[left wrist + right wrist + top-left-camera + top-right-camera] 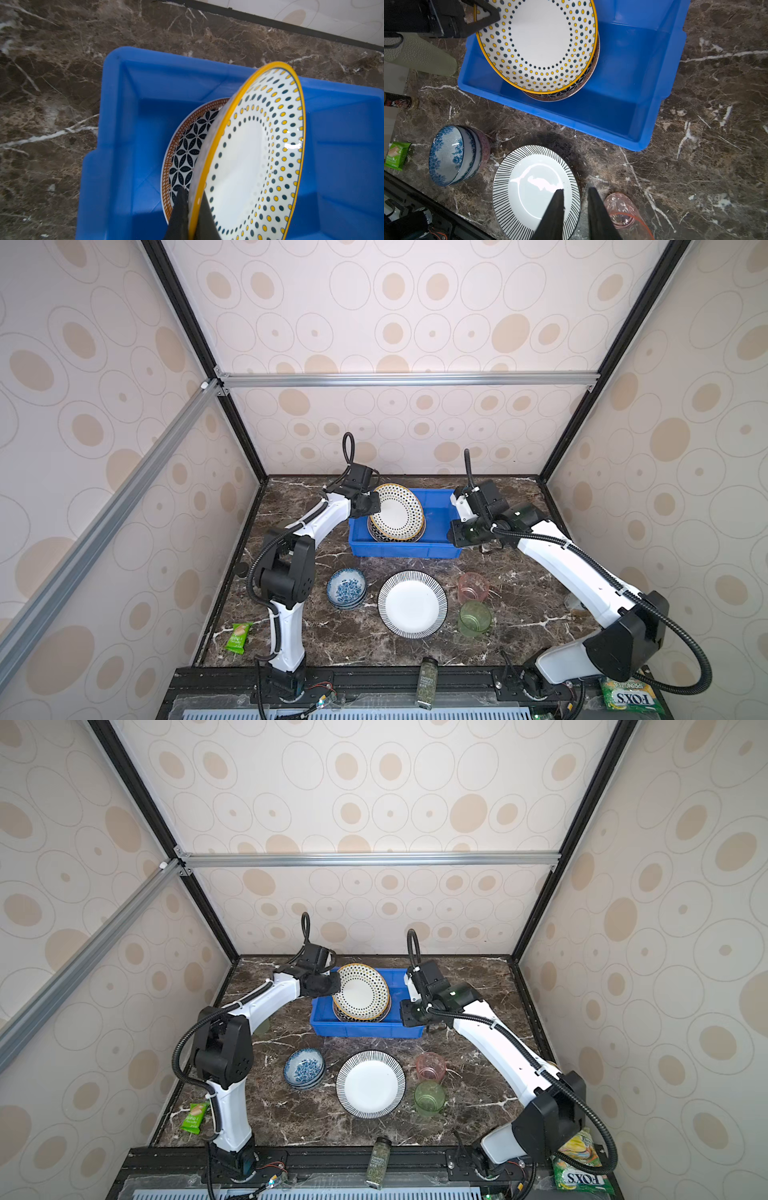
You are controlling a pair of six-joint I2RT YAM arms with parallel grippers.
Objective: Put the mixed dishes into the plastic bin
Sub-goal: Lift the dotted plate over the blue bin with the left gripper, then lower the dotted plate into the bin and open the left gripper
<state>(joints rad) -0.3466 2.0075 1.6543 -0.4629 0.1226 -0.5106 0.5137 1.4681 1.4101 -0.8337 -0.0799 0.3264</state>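
In the plastic bin point(403, 551) the right half lay free; the dotted plate point(399, 512) over the geometric plate point(380, 536) blocked its left. Bowls point(346, 587), striped plate point(412, 605) and cups point(473, 587) crowded the near surface point(519, 614).

Light was bright and even, falling from overhead. White glare pooled on the striped plate point(537, 180). The near rim of the dotted plate point(249, 155) was blurred. Both top views bowed at their edges, and shadows on the marble surface point(332, 639) were soft.

Held tilted over blue bin point(403, 551): dotted plate point(397, 512), partly above geometric plate point(187, 149) lying flat inside. On tabletop point(332, 635) nearby: stacked floral bowls point(346, 588), striped plate point(412, 604), pink cup point(473, 587), green cup point(474, 618), all upright.
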